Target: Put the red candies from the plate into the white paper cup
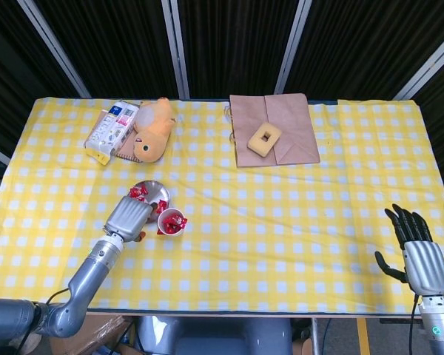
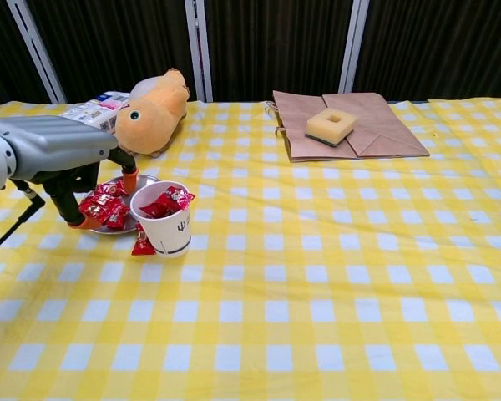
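Several red candies (image 2: 103, 208) lie on a small metal plate (image 2: 144, 180) at the table's left. Just right of it stands the white paper cup (image 2: 174, 235), with red candies (image 2: 166, 201) heaped to its rim. One more red candy (image 2: 142, 245) lies on the cloth against the cup's left side. My left hand (image 2: 60, 149) hangs low over the plate's left part, its fingers (image 2: 84, 221) pointing down and apart around the candies, gripping nothing that I can see. From above, the left hand (image 1: 128, 215) covers the plate's (image 1: 155, 186) near side, beside the cup (image 1: 160, 222). My right hand (image 1: 416, 250) is open at the table's near right edge.
An orange plush toy (image 2: 151, 104) and a snack packet (image 1: 112, 131) lie behind the plate. A brown paper bag (image 2: 376, 134) with a yellow sponge ring (image 2: 331, 125) on it is at the back centre. Yellow checked cloth covers the table.
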Robot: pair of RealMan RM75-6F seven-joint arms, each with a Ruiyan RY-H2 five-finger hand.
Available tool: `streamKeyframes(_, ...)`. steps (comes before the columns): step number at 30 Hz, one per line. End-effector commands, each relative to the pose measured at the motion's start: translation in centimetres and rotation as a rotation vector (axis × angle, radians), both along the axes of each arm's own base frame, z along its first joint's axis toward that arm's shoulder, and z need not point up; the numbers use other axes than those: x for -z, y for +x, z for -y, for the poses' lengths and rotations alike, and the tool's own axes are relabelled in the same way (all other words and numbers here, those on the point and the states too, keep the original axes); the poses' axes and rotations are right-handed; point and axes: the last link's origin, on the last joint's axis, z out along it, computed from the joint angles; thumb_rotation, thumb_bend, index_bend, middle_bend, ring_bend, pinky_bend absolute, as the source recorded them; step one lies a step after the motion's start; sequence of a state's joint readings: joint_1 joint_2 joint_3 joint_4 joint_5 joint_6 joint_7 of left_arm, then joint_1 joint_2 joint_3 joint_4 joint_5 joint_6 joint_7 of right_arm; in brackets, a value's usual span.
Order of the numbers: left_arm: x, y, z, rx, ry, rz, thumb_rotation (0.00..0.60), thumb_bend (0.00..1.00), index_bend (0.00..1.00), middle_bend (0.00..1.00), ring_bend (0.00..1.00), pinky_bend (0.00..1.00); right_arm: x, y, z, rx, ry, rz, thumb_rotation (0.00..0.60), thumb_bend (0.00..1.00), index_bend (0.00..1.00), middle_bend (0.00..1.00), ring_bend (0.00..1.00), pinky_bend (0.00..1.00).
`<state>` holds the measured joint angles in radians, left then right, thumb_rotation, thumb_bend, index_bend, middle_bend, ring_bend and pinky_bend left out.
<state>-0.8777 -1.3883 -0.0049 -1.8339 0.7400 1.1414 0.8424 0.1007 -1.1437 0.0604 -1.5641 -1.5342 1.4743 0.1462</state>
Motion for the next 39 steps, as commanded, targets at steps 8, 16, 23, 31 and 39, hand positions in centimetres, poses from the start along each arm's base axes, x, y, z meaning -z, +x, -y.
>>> streamKeyframes(8, 2.5, -1.0, 0.0, -0.023, 0.015, 0.0, 0.6, 0.23, 0.38, 1.0, 1.0, 0.99, 0.0, 0.0, 0.1, 0.001, -0.001, 0.003, 0.6, 0.43, 0.0, 0.0, 0.0, 0.0)
streamKeyframes(16, 4.1, -1.1, -0.4, -0.02, 0.046, 0.022, 0.6, 0.23, 0.41, 1.0, 1.0, 0.99, 0.0, -0.1, 0.0, 0.003, 0.001, 0.004, 0.6, 0.43, 0.0, 0.0, 0.0, 0.0)
streamKeyframes(23, 5.4, -0.8, -0.5, -0.027, 0.059, 0.058, 0.6, 0.23, 0.41, 1.0, 1.0, 0.99, 0.0, 0.0, 0.0, -0.002, -0.001, 0.005, 0.6, 0.42, 0.0, 0.0, 0.0, 0.0)
streamKeyframes(31, 6.6, -0.3, -0.4, -0.025, 0.037, 0.061, 0.6, 0.24, 0.42, 1.0, 1.0, 0.99, 0.0, 0.0, 0.0, -0.004, -0.003, 0.005, 0.6, 0.43, 0.0, 0.0, 0.0, 0.0)
streamKeyframes(39, 7.1, -0.1, -0.6, -0.034, 0.035, 0.048, 0.6, 0.27, 0.43, 1.0, 1.0, 0.99, -0.1, 0.0, 0.0, -0.005, -0.003, 0.008, 0.6, 0.43, 0.0, 0.0, 0.0, 0.0)
